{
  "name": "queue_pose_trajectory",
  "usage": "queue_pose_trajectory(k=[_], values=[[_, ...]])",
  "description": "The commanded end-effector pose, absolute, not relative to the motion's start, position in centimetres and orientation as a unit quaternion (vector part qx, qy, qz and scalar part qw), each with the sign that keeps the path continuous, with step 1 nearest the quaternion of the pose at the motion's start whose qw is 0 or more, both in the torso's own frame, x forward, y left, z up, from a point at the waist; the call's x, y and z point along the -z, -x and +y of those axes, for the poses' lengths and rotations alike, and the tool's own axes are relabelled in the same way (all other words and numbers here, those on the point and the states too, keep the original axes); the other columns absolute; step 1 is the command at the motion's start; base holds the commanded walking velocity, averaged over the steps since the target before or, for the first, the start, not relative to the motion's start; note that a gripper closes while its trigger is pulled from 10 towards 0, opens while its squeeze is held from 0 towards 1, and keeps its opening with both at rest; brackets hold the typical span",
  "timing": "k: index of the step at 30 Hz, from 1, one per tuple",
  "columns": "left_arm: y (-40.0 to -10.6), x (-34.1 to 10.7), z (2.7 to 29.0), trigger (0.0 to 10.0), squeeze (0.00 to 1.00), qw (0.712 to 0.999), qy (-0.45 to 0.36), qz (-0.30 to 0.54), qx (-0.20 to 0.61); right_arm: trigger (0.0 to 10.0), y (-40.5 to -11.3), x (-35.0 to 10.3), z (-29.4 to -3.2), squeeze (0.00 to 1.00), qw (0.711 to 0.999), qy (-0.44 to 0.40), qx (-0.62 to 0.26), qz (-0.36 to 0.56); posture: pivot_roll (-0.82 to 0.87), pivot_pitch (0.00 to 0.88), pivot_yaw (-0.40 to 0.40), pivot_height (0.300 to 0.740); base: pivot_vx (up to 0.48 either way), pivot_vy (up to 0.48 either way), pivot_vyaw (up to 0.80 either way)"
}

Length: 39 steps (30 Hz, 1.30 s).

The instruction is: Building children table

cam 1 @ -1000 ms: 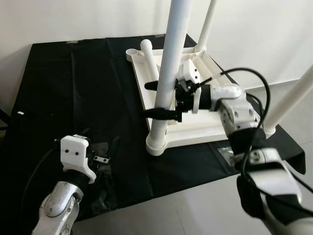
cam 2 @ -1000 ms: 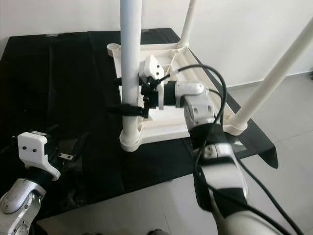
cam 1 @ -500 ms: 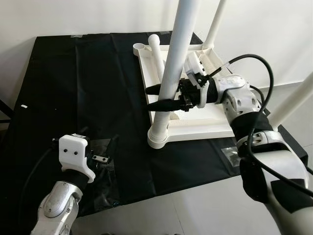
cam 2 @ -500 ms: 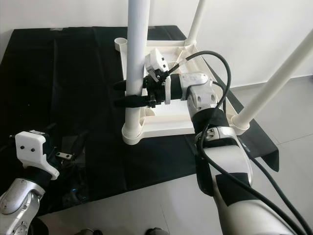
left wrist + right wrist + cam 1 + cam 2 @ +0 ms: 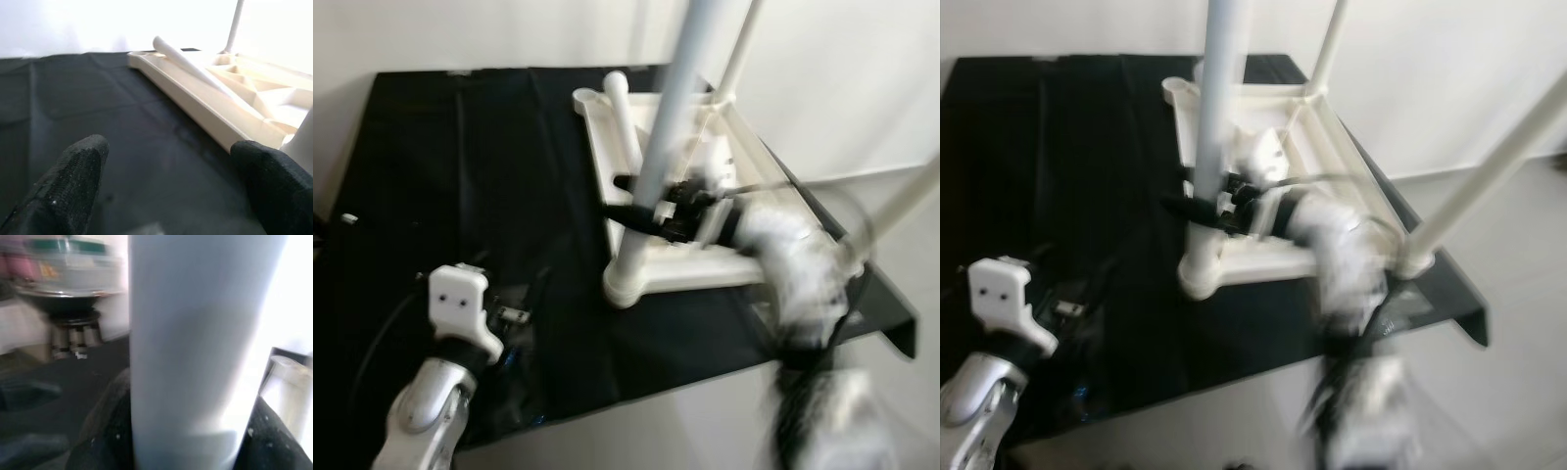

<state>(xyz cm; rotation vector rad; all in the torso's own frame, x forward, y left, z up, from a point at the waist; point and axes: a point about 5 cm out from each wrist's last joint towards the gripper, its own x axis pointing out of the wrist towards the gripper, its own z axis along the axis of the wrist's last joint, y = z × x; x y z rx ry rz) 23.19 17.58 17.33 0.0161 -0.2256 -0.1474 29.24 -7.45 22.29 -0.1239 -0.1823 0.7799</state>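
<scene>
A white children's table (image 5: 705,262) lies upside down on a black cloth. Its near-left leg (image 5: 666,127) stands upright in a corner socket. My right gripper (image 5: 617,196) is shut on this leg low down, one black finger on each side, and in the right wrist view the leg (image 5: 195,342) sits between the fingers (image 5: 105,426). Two more legs (image 5: 739,49) stand at the back and at the right. A loose leg (image 5: 622,113) lies inside the tabletop, also in the left wrist view (image 5: 195,63). My left gripper (image 5: 166,191) hovers open over the cloth, left of the table.
Clear tape lies on the cloth beside my left wrist. An open corner socket (image 5: 585,98) is at the table's far left. The cloth's front edge (image 5: 636,406) drops to a light floor, and a white wall stands behind.
The picture has shifted and blurred. My right arm is smeared with motion, while its gripper stays on the near-left leg. The left arm holds its place.
</scene>
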Motion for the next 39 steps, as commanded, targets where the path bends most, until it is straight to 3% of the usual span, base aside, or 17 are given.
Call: queue_pose_trajectory(k=[1,9,10,13,14,16,17,20,23,27,28,29,30,31,32,36,39], values=[[-23.0,-16.8,17.9,10.0,0.0,0.992,-0.011,-0.104,0.073,0.0,-28.6,-17.1,-8.8,0.0,0.944,0.095,-0.31,0.056,-0.1,0.17,-0.096,0.74,0.0,0.0,0.0],[-23.8,-16.7,17.9,10.0,0.0,0.992,-0.007,-0.105,0.076,0.0,-29.2,-18.4,-9.3,0.0,0.943,0.106,-0.313,0.043,-0.1,0.136,-0.103,0.74,0.0,0.0,0.0],[-23.8,-16.7,18.0,10.0,0.0,0.992,-0.009,-0.106,0.073,1.5,-29.1,-18.7,-9.2,0.0,0.946,0.102,-0.305,0.046,-0.1,0.134,-0.101,0.74,0.0,0.0,0.0],[-23.8,-16.8,18.0,10.0,0.0,0.992,-0.01,-0.108,0.071,1.5,-29.1,-19.0,-9.2,0.0,0.949,0.099,-0.296,0.051,-0.1,0.134,-0.101,0.74,0.0,0.0,0.0],[-23.8,-16.7,18.0,10.0,0.0,0.992,-0.01,-0.106,0.074,10.0,-29.4,-19.3,-9.2,0.0,0.95,0.102,-0.29,0.052,-0.1,0.132,-0.094,0.74,0.0,0.0,0.0],[-23.8,-16.7,18.0,10.0,0.0,0.991,-0.01,-0.106,0.077,10.0,-29.6,-19.6,-9.2,0.0,0.951,0.105,-0.285,0.052,-0.1,0.132,-0.094,0.74,0.0,0.0,0.0],[-23.8,-16.7,17.9,10.0,0.0,0.991,-0.009,-0.105,0.079,10.0,-30.1,-20.3,-8.9,1.0,0.948,0.102,-0.299,0.044,-0.1,0.131,-0.091,0.74,0.0,0.0,0.0],[-23.8,-16.7,17.9,10.0,0.0,0.991,-0.009,-0.104,0.08,10.0,-30.1,-20.8,-8.6,1.0,0.947,0.099,-0.302,0.04,-0.1,0.131,-0.091,0.74,0.0,0.0,0.0],[-23.7,-16.6,17.8,10.0,0.0,0.991,-0.007,-0.106,0.08,10.0,-30.8,-23.6,-7.2,1.0,0.889,0.091,-0.448,-0.015,-0.09,0.131,-0.097,0.74,0.0,0.0,0.0],[-23.7,-16.7,17.7,10.0,0.0,0.991,-0.007,-0.107,0.08,10.0,-31.1,-24.3,-7.7,1.0,0.849,0.112,-0.515,-0.035,-0.08,0.132,-0.103,0.74,0.0,0.0,0.0],[-23.6,-16.7,17.6,10.0,0.0,0.991,-0.007,-0.107,0.08,10.0,-31.3,-24.6,-8.4,0.67,0.812,0.137,-0.566,-0.041,-0.07,0.136,-0.104,0.74,0.0,0.0,0.0],[-23.6,-16.7,17.6,10.0,0.0,0.991,-0.007,-0.107,0.08,10.0,-31.3,-24.6,-8.4,0.67,0.812,0.137,-0.566,-0.041,-0.07,0.136,-0.104,0.74,0.0,0.0,0.0],[-23.5,-16.7,17.6,10.0,0.0,0.991,-0.007,-0.108,0.08,10.0,-31.6,-24.7,-9.4,0.13,0.78,0.16,-0.604,-0.039,-0.07,0.139,-0.105,0.74,0.0,0.0,0.0],[-23.5,-16.7,17.6,10.0,0.0,0.991,-0.007,-0.108,0.08,10.0,-31.6,-24.7,-9.4,0.13,0.78,0.16,-0.604,-0.039,-0.07,0.139,-0.105,0.74,0.0,0.0,0.0],[-23.3,-16.7,17.5,10.0,0.0,0.991,-0.007,-0.108,0.08,10.0,-32.4,-24.5,-10.3,0.0,0.761,0.201,-0.616,-0.033,-0.06,0.146,-0.105,0.74,0.0,0.0,0.0],[-23.0,-16.8,17.4,10.0,0.0,0.991,-0.008,-0.107,0.081,10.0,-34.0,-24.2,-11.2,0.0,0.746,0.242,-0.62,-0.023,-0.05,0.156,-0.104,0.74,0.0,0.0,0.0],[-22.5,-16.8,17.1,10.0,0.0,0.991,-0.01,-0.104,0.084,10.0,-35.9,-25.4,-10.5,0.0,0.772,0.208,-0.599,-0.049,-0.02,0.176,-0.097,0.74,0.0,0.0,0.0]])
